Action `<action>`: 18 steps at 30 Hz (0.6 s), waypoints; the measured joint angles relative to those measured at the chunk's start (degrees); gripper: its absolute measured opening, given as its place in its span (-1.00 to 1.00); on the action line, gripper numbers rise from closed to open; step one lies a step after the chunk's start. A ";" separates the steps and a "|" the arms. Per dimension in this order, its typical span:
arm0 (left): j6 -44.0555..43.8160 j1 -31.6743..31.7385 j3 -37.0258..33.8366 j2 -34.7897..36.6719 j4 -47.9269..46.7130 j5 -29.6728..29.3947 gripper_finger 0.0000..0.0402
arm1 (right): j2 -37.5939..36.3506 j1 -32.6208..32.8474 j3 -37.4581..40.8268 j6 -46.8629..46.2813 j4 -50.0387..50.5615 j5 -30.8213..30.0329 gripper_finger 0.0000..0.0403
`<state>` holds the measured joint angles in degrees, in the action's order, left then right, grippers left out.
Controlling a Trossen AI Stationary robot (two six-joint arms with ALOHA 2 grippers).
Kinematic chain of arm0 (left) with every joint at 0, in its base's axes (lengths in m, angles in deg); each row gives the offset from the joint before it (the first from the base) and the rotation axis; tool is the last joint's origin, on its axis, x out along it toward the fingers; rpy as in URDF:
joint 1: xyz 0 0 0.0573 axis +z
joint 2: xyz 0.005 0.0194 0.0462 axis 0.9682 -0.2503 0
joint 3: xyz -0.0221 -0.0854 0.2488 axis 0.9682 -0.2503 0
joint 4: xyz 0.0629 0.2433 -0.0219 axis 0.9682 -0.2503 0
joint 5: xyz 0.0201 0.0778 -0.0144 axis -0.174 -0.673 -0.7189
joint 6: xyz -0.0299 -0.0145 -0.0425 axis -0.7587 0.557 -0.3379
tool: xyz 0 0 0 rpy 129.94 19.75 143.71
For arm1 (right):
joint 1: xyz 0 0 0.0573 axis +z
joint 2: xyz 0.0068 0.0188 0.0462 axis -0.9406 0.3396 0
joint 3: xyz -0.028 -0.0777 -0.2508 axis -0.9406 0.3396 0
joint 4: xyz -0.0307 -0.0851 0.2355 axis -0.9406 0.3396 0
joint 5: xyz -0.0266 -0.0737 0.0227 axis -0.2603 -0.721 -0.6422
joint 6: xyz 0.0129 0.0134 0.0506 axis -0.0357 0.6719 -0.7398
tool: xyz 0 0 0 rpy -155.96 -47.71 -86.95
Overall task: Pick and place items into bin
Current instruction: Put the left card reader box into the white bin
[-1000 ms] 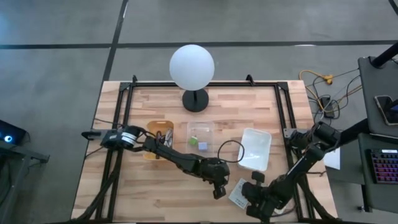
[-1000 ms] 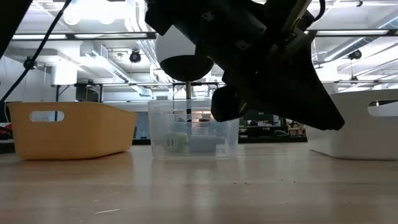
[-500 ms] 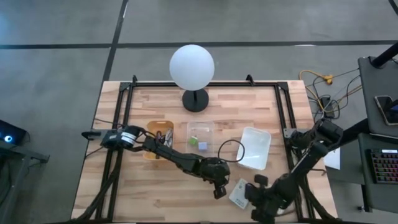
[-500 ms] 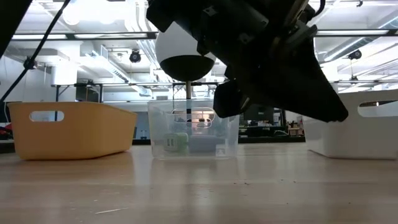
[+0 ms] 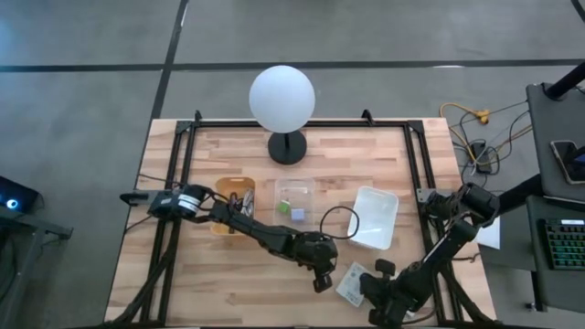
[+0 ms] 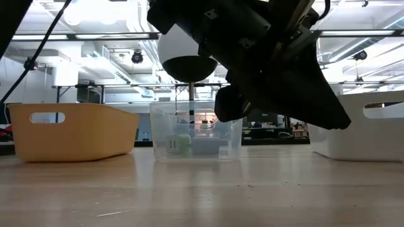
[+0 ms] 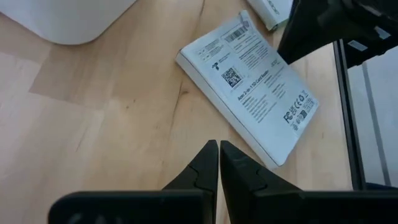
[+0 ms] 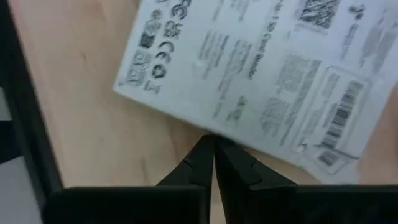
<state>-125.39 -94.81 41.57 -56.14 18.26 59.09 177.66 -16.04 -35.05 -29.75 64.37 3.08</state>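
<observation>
A flat white printed packet (image 5: pixel 350 282) lies on the wood near the table's near edge, between my two grippers. My left gripper (image 5: pixel 321 278) is shut and hovers just left of it; in its wrist view the packet (image 7: pixel 249 81) lies beyond the shut fingertips (image 7: pixel 219 149). My right gripper (image 5: pixel 371 285) is shut at the packet's right side, its tips (image 8: pixel 210 142) at the packet's edge (image 8: pixel 249 68). A second packet's corner (image 7: pixel 268 9) shows beside my right arm. A green cube (image 5: pixel 286 204) and a light blue cube (image 5: pixel 299 214) sit in the clear bin (image 5: pixel 294 185). My right gripper's shut fingertips stand right at the long edge of the packet (image 8: pixel 217 127), coming down at it from above. Whether they touch it I cannot tell. The packet lies flat on the table.
A white bin (image 5: pixel 377 217) stands right of the clear bin, a yellow bin (image 5: pixel 232 203) with cables left of it. The white globe lamp (image 5: pixel 282 99) stands at the far edge. A black frame rail (image 8: pixel 25 93) runs close beside the packet. Bare wood lies near the left front.
My right arm has shifted a little lower and toward the table's near edge, its gripper staying shut beside the packet. The packet lies where it was. My left arm has kept still.
</observation>
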 joint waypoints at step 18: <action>-0.27 0.10 -1.35 -0.11 -0.82 0.35 -1.00 | -0.08 -6.31 0.59 8.87 1.96 -4.93 -0.96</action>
<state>-125.66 -94.71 40.22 -56.25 17.44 59.44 177.58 -22.34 -34.46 -20.88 66.32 -1.86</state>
